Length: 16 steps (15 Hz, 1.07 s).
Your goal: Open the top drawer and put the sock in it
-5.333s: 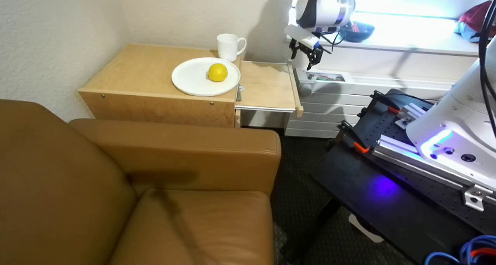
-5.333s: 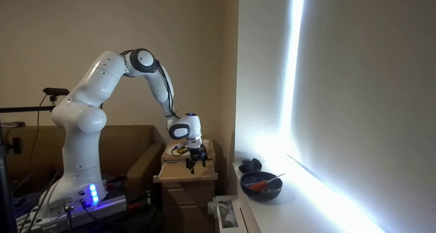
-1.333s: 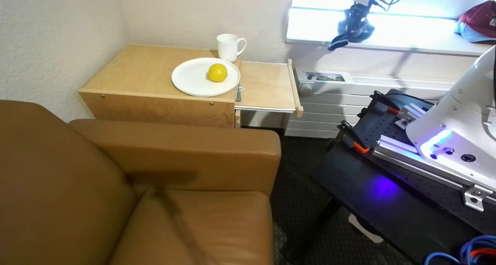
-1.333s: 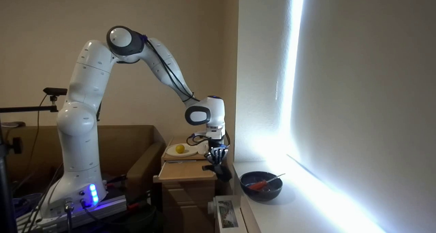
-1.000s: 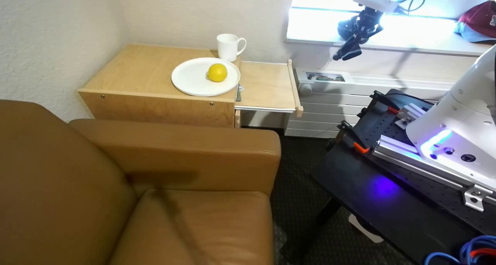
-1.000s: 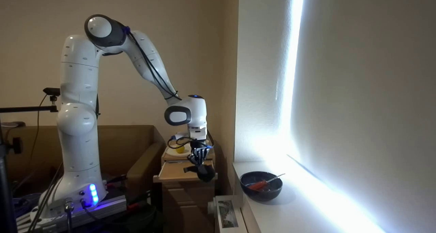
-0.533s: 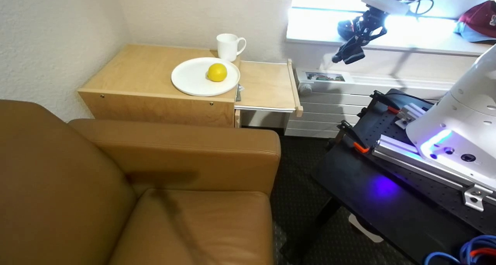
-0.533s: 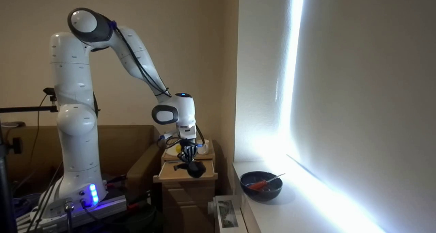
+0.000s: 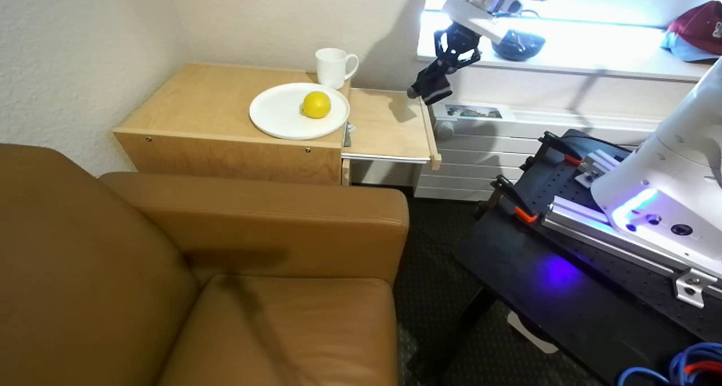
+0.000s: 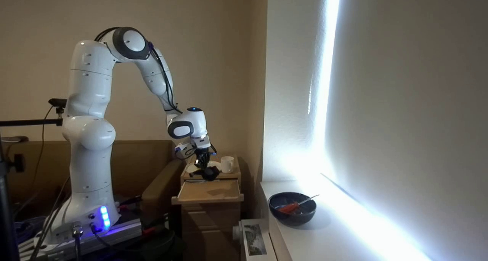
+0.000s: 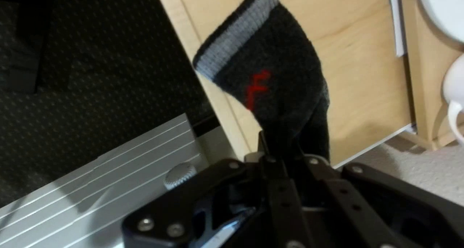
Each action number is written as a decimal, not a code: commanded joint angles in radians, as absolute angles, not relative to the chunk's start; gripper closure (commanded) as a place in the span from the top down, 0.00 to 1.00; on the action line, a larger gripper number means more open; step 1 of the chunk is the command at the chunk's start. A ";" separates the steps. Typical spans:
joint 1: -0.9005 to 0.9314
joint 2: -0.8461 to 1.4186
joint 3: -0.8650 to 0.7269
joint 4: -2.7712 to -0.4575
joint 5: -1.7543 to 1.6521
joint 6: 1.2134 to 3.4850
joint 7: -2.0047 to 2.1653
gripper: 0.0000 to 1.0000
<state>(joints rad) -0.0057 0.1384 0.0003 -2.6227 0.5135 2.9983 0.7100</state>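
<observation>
Sock (image 11: 275, 59) hung pinched below our gripper (image 11: 281, 150); releasing early, we risked draping it over the front of the drawer (image 9: 386, 129), seemingly beneath.

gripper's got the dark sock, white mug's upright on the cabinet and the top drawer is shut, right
One slip: the top drawer is pulled open, not shut, as both exterior views show. The rest holds: the gripper has the dark sock, and the white mug is upright on the cabinet.

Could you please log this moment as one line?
pincer: shut on sock | top drawer: open, beneath sock | placement: not yet done
</observation>
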 commanded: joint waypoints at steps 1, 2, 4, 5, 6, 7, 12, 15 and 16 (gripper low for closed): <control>0.062 0.306 0.010 -2.525 0.475 3.076 0.779 0.02; 0.088 0.364 -0.001 -2.501 0.461 3.110 0.804 0.02; 0.139 0.460 -0.020 -2.458 0.456 3.189 0.847 0.02; 0.159 0.512 -0.026 -2.426 0.466 3.223 0.866 0.02; 0.176 0.540 -0.032 -2.409 0.477 3.246 0.878 0.02; 0.190 0.578 -0.034 -2.382 0.488 3.268 0.893 0.02; 0.244 0.682 -0.085 -2.284 0.486 3.183 0.919 0.34; 0.395 0.673 -0.278 -2.292 0.449 3.070 0.957 0.52; 0.432 0.658 -0.329 -2.300 0.422 3.048 0.966 0.60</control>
<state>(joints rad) 0.3471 0.6839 -0.2107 -2.2930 0.4734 3.1333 0.9362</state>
